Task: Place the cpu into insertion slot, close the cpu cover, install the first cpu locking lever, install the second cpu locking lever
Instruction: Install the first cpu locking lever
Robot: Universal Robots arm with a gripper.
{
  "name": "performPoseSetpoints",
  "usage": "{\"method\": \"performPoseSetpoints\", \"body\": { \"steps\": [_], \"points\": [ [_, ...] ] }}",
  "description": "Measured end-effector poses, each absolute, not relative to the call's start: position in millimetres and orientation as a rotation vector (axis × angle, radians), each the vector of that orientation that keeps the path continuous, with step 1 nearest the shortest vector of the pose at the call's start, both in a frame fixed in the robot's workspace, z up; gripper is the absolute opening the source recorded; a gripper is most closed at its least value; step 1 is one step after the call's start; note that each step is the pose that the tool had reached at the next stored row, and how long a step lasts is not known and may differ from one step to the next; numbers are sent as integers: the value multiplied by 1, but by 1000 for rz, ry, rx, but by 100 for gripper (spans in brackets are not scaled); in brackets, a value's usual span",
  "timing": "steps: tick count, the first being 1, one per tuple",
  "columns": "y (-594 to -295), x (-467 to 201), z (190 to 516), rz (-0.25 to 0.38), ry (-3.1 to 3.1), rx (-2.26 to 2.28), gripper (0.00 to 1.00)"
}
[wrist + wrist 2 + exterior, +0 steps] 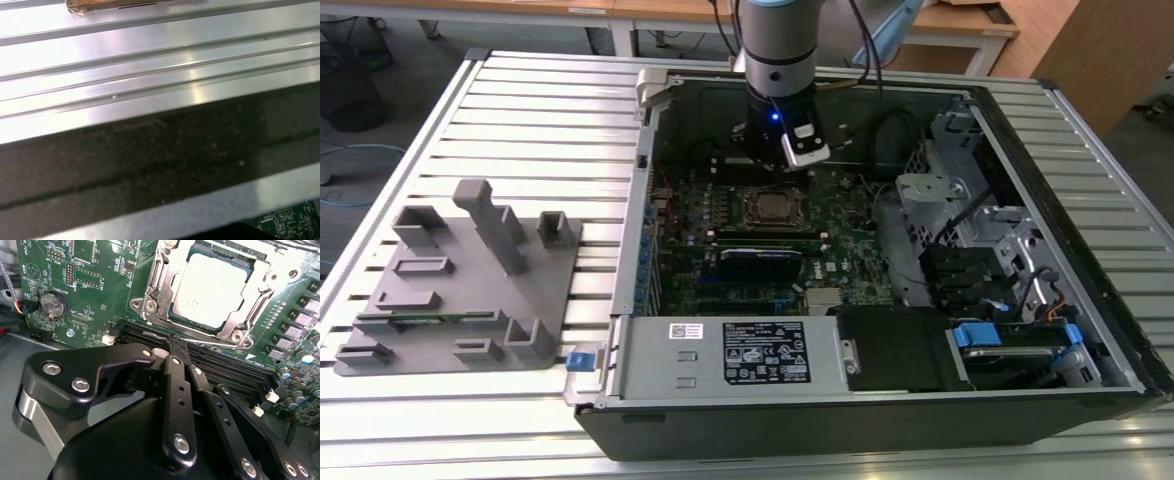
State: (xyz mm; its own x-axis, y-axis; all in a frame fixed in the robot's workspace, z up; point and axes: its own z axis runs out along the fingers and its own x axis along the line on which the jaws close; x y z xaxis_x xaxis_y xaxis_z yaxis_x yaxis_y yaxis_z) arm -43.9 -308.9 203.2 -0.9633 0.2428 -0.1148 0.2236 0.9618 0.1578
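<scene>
The cpu (212, 287) lies flat in the insertion slot (781, 208), its silver-tan top showing through the cut-out of the cpu cover (150, 305). The silvery cover lies down over the chip's edges. A thin metal lever (156, 277) runs along one side of the socket, and another thin rod (152, 333) lies along the side nearest my fingers. My gripper (177, 343) has its black fingers pressed together, tips just off that socket edge, above the long black memory slots (225, 360). In the exterior view the gripper (785, 162) hangs just behind the socket.
A black graphics card (761, 262) stands in front of the socket. A drive cage (947, 200) and cables fill the exterior view's right of the case, a power supply (747, 355) the front. A grey fixture (467, 280) sits on the ribbed table (150, 55).
</scene>
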Motion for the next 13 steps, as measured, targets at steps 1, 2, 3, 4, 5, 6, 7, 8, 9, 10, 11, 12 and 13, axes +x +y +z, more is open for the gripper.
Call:
{"method": "performPoseSetpoints", "body": {
  "steps": [1,2,3,4,5,6,7,8,9,10,11,12,13],
  "points": [
    [-309,-44,203,217,2977,360,11],
    [-308,-44,203,217,2975,363,11],
    [-308,-44,203,217,2973,367,11],
    [-308,-44,202,217,2972,370,11],
    [-308,-44,202,218,2970,375,11],
    [-307,-44,202,217,2968,379,11],
    [-307,-44,202,217,2967,383,11],
    [-307,-44,202,217,2966,387,11],
    [-307,-44,202,217,2965,391,11],
    [-306,-44,202,217,2964,396,11],
    [-306,-44,202,216,2963,400,11],
    [-306,-44,202,216,2962,404,11],
    [-306,-44,201,216,2962,409,11]
  ]
}}
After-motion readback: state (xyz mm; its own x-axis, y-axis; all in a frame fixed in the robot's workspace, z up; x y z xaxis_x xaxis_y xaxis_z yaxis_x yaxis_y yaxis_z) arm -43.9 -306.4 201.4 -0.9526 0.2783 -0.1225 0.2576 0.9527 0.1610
